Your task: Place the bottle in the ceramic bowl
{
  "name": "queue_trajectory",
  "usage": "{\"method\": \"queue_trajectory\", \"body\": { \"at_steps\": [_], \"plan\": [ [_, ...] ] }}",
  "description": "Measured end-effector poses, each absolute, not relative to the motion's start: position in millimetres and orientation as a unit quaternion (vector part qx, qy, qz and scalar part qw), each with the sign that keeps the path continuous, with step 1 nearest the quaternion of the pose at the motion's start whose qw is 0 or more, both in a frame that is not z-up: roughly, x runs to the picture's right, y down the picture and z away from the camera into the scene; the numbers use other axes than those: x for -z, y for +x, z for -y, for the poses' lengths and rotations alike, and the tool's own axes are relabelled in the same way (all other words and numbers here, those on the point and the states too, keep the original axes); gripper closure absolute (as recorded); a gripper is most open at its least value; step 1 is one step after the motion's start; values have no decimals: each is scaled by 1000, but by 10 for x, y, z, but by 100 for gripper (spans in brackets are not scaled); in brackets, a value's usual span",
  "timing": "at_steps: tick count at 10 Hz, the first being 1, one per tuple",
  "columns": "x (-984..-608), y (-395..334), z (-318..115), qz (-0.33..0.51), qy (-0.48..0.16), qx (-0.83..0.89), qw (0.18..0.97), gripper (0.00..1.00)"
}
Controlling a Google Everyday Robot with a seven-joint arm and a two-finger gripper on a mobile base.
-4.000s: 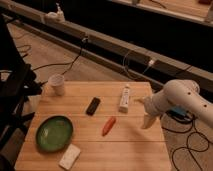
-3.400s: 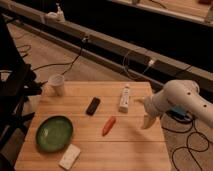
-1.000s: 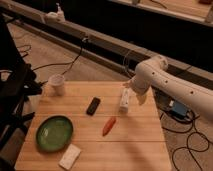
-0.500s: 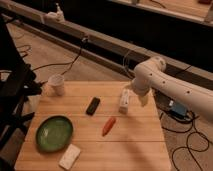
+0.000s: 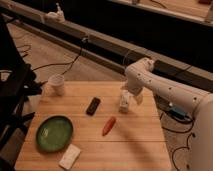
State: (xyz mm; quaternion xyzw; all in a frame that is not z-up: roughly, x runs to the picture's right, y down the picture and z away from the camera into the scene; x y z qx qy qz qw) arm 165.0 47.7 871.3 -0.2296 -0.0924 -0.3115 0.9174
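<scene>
On the wooden table [image 5: 140, 145], the bottle [image 5: 123, 103] sits right at the spread jaws, well apart from the ceramic bowl [image 5: 54, 134].

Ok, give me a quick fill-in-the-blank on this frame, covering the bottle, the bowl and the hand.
1. The bottle lies on the table, not yet in the ___ bowl.
2. The hand is right beside the ___.
3. The white block lies nearest the ___.
4. The cup stands at the table's far ___ corner in the picture.

Missing words: green; bottle; bowl; left.
</scene>
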Motion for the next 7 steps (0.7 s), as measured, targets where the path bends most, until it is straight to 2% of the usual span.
{"method": "queue_trajectory", "body": {
  "at_steps": [7],
  "plan": [
    [-9261, 1409, -828, 173, -253, 260, 916, 22]
  ]
}}
